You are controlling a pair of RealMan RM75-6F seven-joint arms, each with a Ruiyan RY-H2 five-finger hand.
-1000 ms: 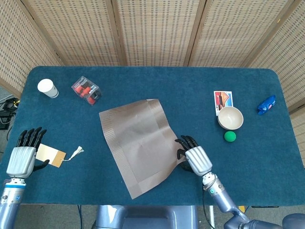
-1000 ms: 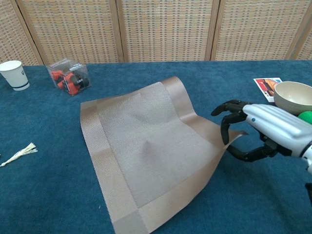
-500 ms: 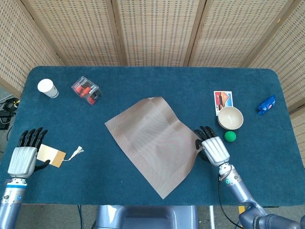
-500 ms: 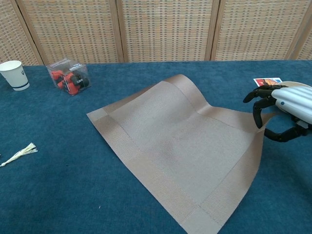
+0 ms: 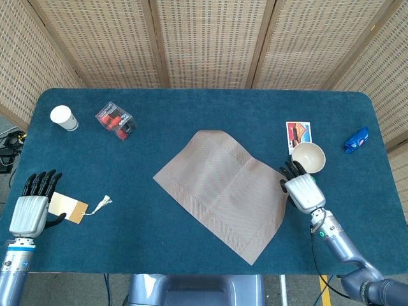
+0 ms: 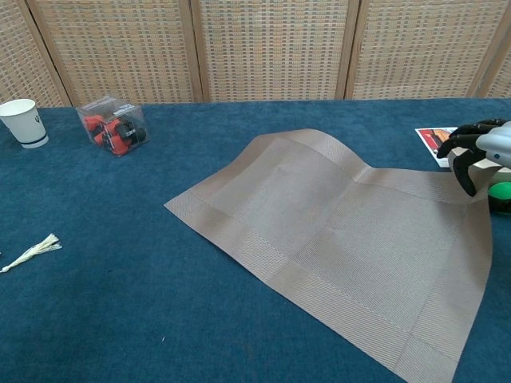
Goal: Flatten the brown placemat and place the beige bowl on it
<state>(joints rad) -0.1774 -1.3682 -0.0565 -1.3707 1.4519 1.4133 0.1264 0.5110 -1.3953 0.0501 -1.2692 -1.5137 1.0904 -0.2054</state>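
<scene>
The brown placemat (image 5: 224,191) lies spread near the middle of the blue table (image 5: 191,108), turned at an angle so one corner points toward the near edge; in the chest view its far edge lifts in a low hump and its right side rises slightly toward my right hand (image 5: 302,190). I have that hand at the placemat's right corner, fingers (image 6: 461,158) curled down over the edge; the mat appears pinched there, though the exact contact is partly hidden. The beige bowl (image 5: 310,155) stands upright on the table just beyond the right hand, off the placemat, with a picture card (image 5: 298,133) just behind it. A green ball (image 6: 501,191) shows at the right edge of the chest view, mostly hidden behind the hand. My left hand (image 5: 30,209) rests at the near left of the table, fingers extended and close together, holding nothing, beside a tan tag (image 5: 69,207) with a white tassel (image 5: 102,203). Far left stand a white cup (image 5: 64,117) and a clear box of red items (image 5: 115,120). A blue object (image 5: 357,139) lies at the far right.
</scene>
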